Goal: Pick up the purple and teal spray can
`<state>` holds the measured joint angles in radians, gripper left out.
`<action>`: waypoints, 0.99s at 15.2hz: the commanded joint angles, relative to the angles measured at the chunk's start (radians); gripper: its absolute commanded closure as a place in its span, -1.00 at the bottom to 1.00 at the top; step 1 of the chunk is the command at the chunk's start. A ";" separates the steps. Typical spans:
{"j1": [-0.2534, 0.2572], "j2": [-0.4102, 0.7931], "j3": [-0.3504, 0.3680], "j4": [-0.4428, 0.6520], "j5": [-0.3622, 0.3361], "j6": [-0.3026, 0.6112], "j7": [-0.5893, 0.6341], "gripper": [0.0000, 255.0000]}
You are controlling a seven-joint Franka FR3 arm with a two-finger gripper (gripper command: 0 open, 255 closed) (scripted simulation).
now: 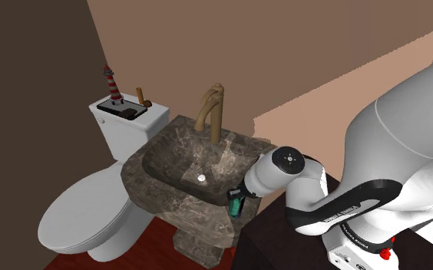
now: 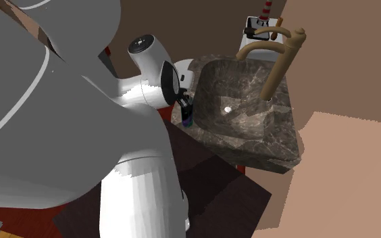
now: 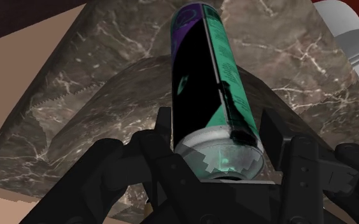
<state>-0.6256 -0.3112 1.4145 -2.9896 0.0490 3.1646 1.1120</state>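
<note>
- One purple and teal spray can (image 3: 213,76) stands between the two open fingers of the black gripper (image 3: 218,127).
- It is at the dark marble sink's (image 1: 161,165) corner nearest the arm.

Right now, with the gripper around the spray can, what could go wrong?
1. The spray can stands at the outer corner of the sink; a nudge might tip it off the rim.
2. The gripper surrounds just its top end, and the can is round, so it might slip or swing when lifted.
</note>
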 commanded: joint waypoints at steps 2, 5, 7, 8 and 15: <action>0.000 0.001 0.001 -0.001 0.000 0.000 0.000 1.00; -0.001 0.001 0.000 0.000 -0.001 -0.001 -0.001 1.00; 0.148 -0.012 -0.143 -0.004 0.028 -0.045 -0.031 1.00; 0.215 -0.022 -0.207 -0.006 0.043 -0.067 -0.046 1.00; 0.531 -0.131 -0.505 -0.005 0.146 -0.228 -0.149 1.00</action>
<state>-0.1428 -0.4214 0.9525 -2.9919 0.1763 2.9621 0.9798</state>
